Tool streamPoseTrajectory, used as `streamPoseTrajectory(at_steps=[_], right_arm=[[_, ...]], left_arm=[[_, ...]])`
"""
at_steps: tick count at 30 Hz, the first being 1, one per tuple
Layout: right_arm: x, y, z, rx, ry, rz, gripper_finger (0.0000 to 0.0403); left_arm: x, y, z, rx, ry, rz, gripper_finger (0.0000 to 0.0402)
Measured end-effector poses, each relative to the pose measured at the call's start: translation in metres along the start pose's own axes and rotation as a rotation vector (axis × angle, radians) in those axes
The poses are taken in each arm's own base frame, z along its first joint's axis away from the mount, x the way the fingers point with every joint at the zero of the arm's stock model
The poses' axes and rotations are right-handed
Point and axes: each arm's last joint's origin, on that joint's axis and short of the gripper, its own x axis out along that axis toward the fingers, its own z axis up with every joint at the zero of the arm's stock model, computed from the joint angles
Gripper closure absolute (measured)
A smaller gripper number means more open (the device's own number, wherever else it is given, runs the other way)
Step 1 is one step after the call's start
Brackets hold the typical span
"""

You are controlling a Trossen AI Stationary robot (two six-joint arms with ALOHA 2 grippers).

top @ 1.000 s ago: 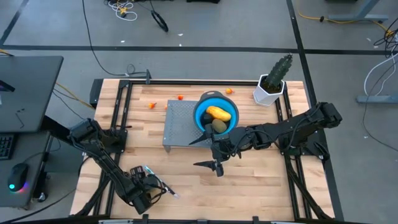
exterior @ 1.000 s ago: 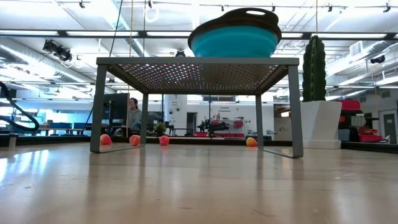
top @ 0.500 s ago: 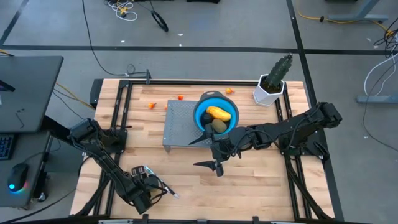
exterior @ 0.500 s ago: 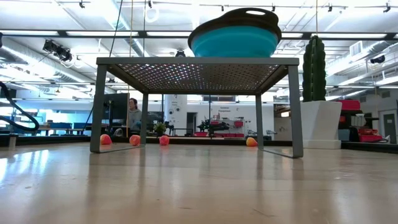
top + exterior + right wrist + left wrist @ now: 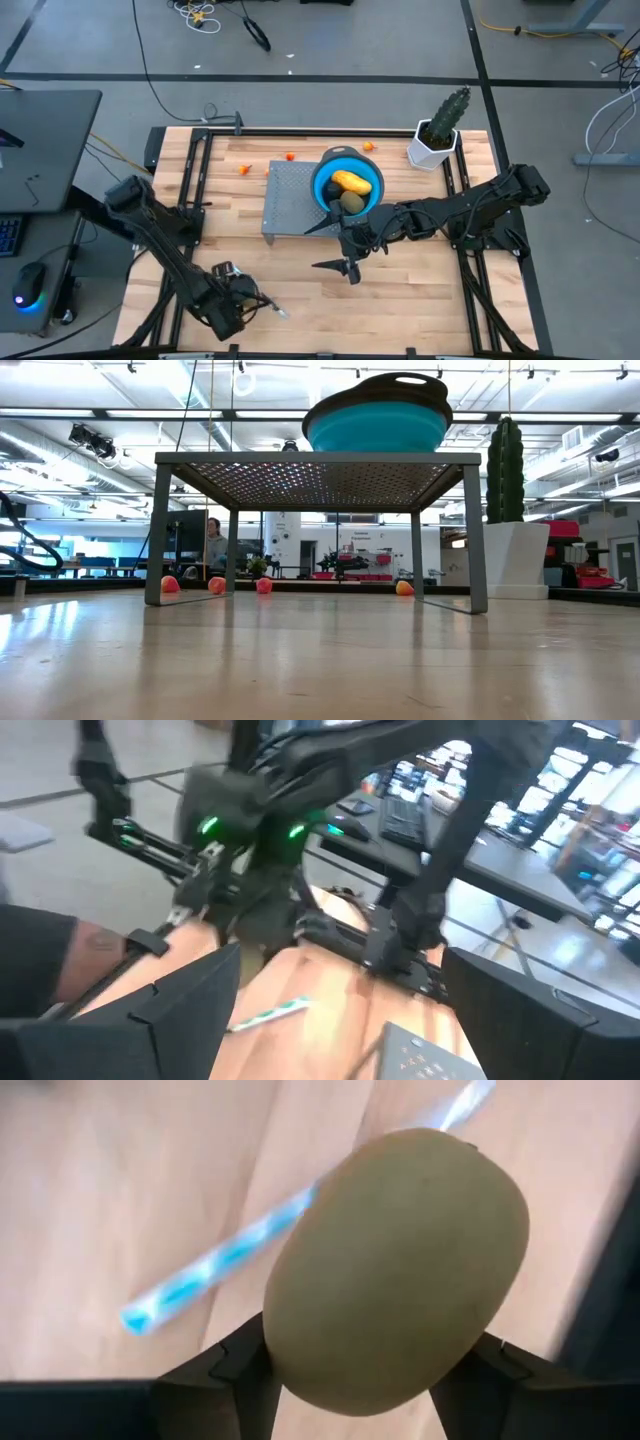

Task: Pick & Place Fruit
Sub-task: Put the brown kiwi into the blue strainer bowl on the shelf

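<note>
The left gripper [image 5: 240, 305] is low down in the lower left of the high view, at the near edge of the wooden table [image 5: 420, 300]. In the left wrist view its two dark fingers [image 5: 235, 1380] are pinching a smooth olive-brown oval toy fruit [image 5: 395, 1270], one finger on each side. The fruit is big in that view and lies tilted, with its long way running from the lower left to the upper right of the picture. Under it lies a slim knife with a light blue handle [image 5: 300, 1215], flat on the wood, pointing the same slanted way.

The place for the fruit looks to be the round blue bowl [image 5: 347, 180], which sits on a grey metal mesh stand [image 5: 285, 195] in the middle of the high view. So the bowl is up and to the right of the left gripper, well apart from it. In the bowl there is already a yellow-orange oval fruit [image 5: 352, 182] and another olive-brown one [image 5: 352, 203].

The right gripper [image 5: 345, 245] is much nearer the bowl, just below the stand in the high view. Its fingers are spread wide and hold nothing. The right arm reaches in from the right side, stretched out long. The left arm is bent, with its elbow up by the left edge of the table.

I think the left arm must lift the fruit and carry it up and right.
</note>
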Motion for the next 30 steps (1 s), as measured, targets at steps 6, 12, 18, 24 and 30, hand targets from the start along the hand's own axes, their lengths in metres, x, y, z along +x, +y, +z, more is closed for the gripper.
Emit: streamPoseTrajectory(at_steps=[6,12,18,24,30], right_arm=[[0.001,0.010,0.005,-0.092,-0.061,0.088,0.0047],[0.014,0.024,0.007,-0.236,-0.120,0.013,0.0047],[0.043,0.033,-0.009,-0.375,-0.155,-0.071,0.0047],[0.058,0.039,-0.017,-0.441,-0.200,-0.100,0.0047],[0.058,0.039,-0.016,-0.445,-0.211,-0.105,0.0047]], left_arm=[[-0.057,0.017,0.018,-0.135,-0.379,-0.059,0.0194],[-0.078,0.033,0.031,-0.168,-0.547,-0.046,0.0187],[-0.074,0.034,0.052,-0.183,-0.397,-0.187,0.0180],[-0.080,0.029,0.060,-0.172,-0.416,-0.297,0.0179],[-0.089,0.037,0.066,-0.205,-0.444,-0.332,0.0178]])
